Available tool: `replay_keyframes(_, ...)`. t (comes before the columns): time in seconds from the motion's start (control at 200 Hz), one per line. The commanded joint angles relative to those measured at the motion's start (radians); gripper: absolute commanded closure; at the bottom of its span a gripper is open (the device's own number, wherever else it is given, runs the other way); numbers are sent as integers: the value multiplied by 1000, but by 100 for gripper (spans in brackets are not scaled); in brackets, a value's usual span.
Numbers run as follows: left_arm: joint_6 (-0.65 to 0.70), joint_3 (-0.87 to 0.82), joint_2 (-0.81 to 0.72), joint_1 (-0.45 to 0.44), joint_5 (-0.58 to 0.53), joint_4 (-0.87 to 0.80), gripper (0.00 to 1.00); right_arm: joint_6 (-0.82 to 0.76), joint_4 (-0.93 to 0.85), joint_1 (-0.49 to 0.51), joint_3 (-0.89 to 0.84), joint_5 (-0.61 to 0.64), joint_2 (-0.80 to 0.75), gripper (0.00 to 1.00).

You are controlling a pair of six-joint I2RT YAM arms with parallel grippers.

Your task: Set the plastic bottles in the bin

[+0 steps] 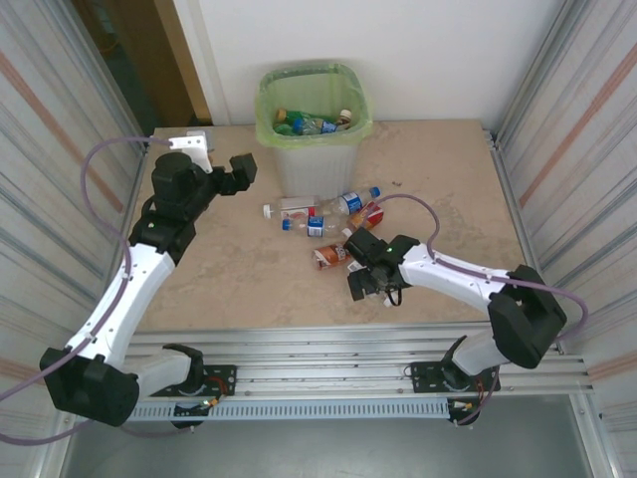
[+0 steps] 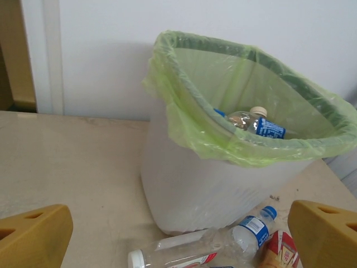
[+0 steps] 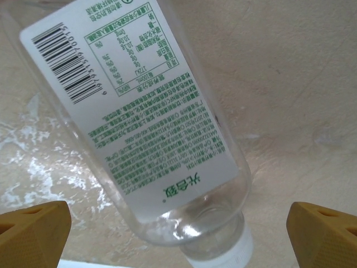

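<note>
The pale counter (image 1: 249, 284) carries the whole scene. The bin (image 1: 314, 174) stands at its far edge, upper centre of the overhead frame, against the white wall (image 1: 418, 60), probably so that both arms can reach it. Its light green bag (image 2: 223, 142) is folded over the rim. Several plastic bottles (image 1: 311, 123) lie inside, green and clear, among them one with a blue label and a pale cap. The bin looks far from full.

Just in front of it, at mid-frame, a cluster of loose bottles (image 1: 348, 203) lies flat on the counter. Some are clear with blue or red labels, and a brown one sits at the cluster's lower edge. The nearest lies just beside the bin's base.

The left fingers (image 2: 33, 234) are spread wide and empty, held level left of the bin and facing it. At the lower edge of the cluster, the right fingers (image 3: 323, 231) are also wide apart and pointed down at the counter. They straddle a clear bottle (image 3: 150, 123) with a white label printed in green, its cap end nearest the wrist. This looks like the line-up for a pick, with nothing gripped yet.
</note>
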Motion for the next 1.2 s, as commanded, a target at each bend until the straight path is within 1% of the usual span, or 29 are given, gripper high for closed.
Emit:
replay_keyframes(0.0,-30,-24,-34,13,-28,26,1,-54,18,-16,31,24,36,2)
replay_keyframes(0.235,-36,-36,-52,32,-29,15,1,-94,59,-61,41,-1,107,2)
replay_keyframes(0.641,-42,-43,-43,40,-24,16,1,-106,95,-77,68,-39,188,2)
replay_keyframes(0.711,-42,-43,-40,40,-24,16,1,-103,94,-77,65,-39,199,0)
replay_keyframes(0.867,-46,-43,-30,41,-19,18,1,-93,99,-76,54,-49,209,7)
replay_keyframes(1.112,-52,-42,-16,43,-14,19,1,-76,100,-76,42,-64,214,14)
replay_keyframes(1.197,-53,-43,-16,45,-13,19,1,-65,91,-76,39,-66,211,19)
